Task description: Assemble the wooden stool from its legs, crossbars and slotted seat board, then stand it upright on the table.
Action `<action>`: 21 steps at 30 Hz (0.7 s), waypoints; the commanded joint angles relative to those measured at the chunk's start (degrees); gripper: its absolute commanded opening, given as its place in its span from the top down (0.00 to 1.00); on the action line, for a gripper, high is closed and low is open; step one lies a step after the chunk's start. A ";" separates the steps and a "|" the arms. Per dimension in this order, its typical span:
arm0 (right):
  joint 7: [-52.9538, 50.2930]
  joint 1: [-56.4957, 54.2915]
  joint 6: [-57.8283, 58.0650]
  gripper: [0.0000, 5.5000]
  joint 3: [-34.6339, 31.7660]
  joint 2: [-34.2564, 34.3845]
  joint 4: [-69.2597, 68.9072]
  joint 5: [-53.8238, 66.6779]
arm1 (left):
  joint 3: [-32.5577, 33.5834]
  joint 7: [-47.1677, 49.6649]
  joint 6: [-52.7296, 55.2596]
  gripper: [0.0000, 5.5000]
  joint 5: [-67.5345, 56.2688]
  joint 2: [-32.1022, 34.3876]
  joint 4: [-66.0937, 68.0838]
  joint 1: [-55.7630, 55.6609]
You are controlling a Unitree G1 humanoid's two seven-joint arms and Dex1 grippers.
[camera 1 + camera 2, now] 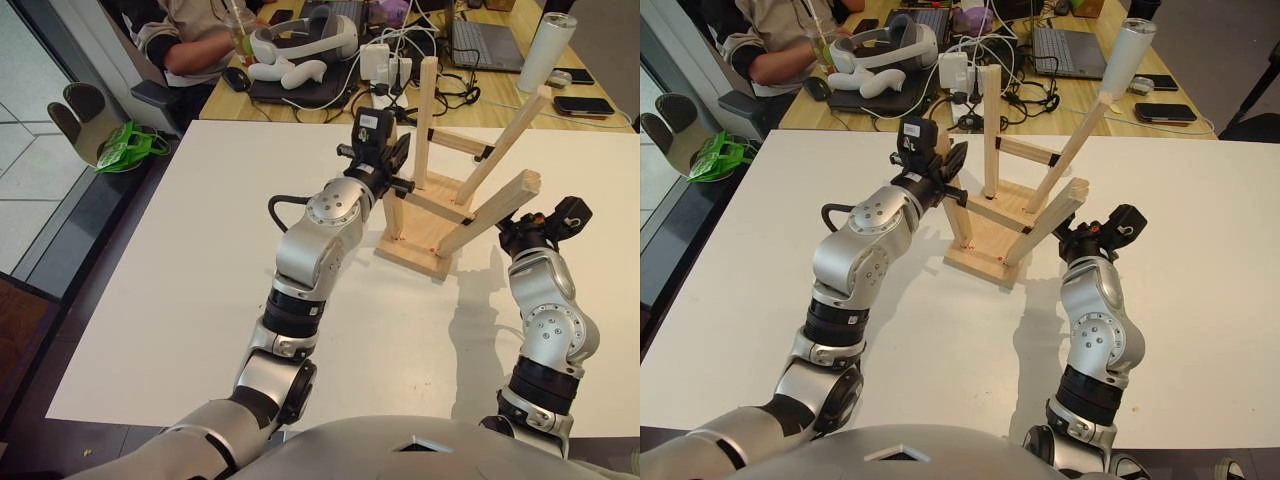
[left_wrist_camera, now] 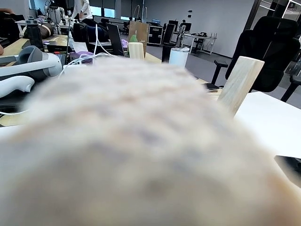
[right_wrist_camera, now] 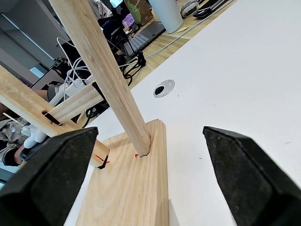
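Observation:
The wooden stool stands upside down on the white table (image 1: 190, 260), its seat board (image 1: 415, 255) flat and its legs pointing up. One leg (image 1: 427, 115) is upright; two others (image 1: 505, 145) (image 1: 488, 215) lean to the right. Crossbars (image 1: 458, 142) (image 1: 435, 207) join them. My left gripper (image 1: 398, 160) is at the top of the near-left leg (image 1: 393, 215) and looks shut on it; that leg's wood (image 2: 136, 150) sits blurred right against the left wrist camera. My right gripper (image 1: 520, 232) stands open just right of the leaning near-right leg, facing the seat board (image 3: 136, 188) with nothing between its fingers (image 3: 51, 174).
Behind the table, a desk holds a headset (image 1: 300, 45), a laptop (image 1: 485, 45), cables, a white tumbler (image 1: 547, 50) and phones, with a person seated there. A cable hole (image 3: 163, 88) is set in the tabletop. A green bag (image 1: 128, 147) lies off the table's left edge.

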 commanded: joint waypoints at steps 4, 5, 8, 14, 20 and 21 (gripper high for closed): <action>2.06 -2.22 -1.96 0.25 1.24 -3.12 -0.26 -3.25 | 8.97 11.08 -0.16 0.82 0.97 -7.22 -2.60 5.88; 2.33 -2.30 -2.17 0.25 1.32 -3.24 -0.07 -3.57 | 8.63 11.76 -0.97 0.82 1.43 -7.66 -3.10 6.41; 3.09 -2.29 -2.68 0.25 1.76 -3.52 0.13 -4.48 | 6.81 12.37 -3.37 0.82 2.91 -7.18 -4.23 6.75; 4.23 -1.58 -3.64 0.25 2.52 -3.42 0.47 -6.11 | 1.90 11.44 -7.37 0.82 7.89 -4.47 -4.53 7.06; 6.30 0.13 -6.19 0.25 4.66 -3.17 1.38 -8.90 | -0.34 11.47 -10.14 0.82 8.87 -4.23 -6.35 11.20; 7.16 0.53 -7.07 0.25 5.74 -3.25 1.62 -9.89 | -0.26 11.45 -10.55 0.82 8.59 -4.09 -6.36 11.44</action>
